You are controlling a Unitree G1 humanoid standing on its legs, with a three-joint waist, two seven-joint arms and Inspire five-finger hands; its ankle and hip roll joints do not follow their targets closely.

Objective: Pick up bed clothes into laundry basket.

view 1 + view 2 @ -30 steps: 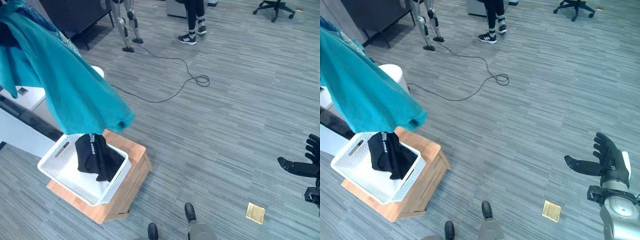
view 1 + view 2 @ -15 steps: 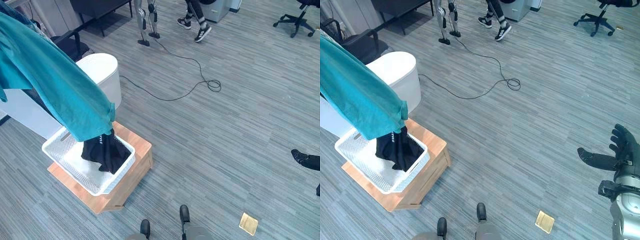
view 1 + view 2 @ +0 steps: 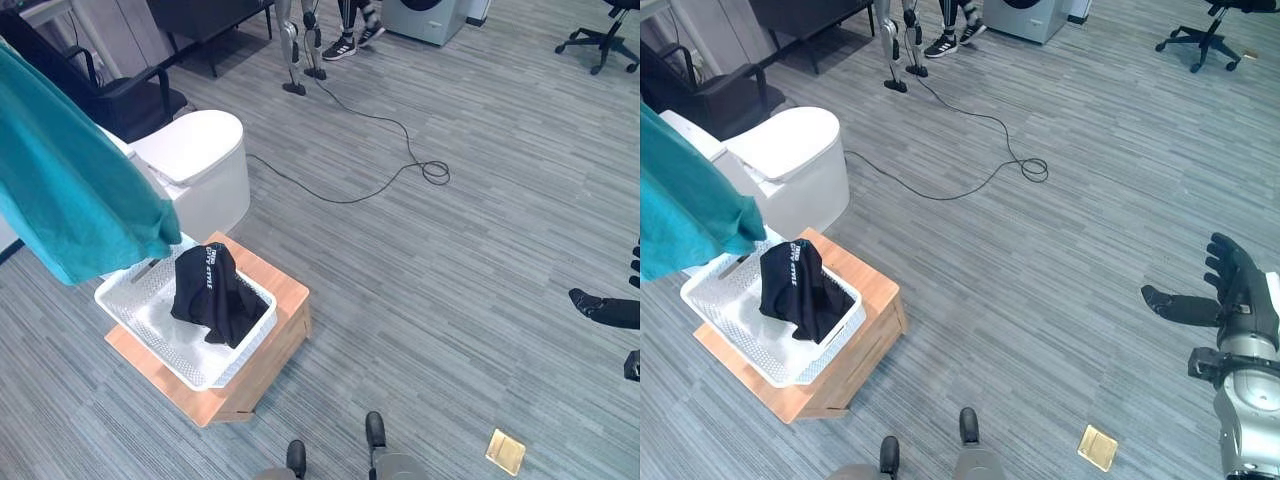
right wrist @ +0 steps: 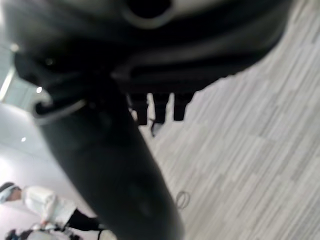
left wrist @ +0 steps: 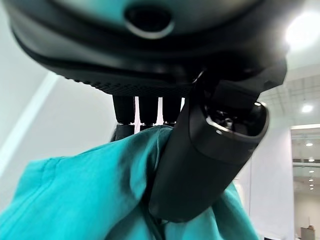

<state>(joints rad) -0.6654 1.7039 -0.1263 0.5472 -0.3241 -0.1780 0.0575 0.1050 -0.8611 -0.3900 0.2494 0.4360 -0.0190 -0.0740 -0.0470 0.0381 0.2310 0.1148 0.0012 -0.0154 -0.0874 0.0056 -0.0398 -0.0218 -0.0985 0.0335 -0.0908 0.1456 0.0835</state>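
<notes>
Left hand [image 5: 200, 150] pinching soft teal cloth [image 3: 70, 200], perforated white basket [image 3: 150, 330] below

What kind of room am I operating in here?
Probably an office or lab floor set up as a test area: grey carpet tiles, a rolling office chair, and a white laundry basket staged on a wooden box.
</notes>
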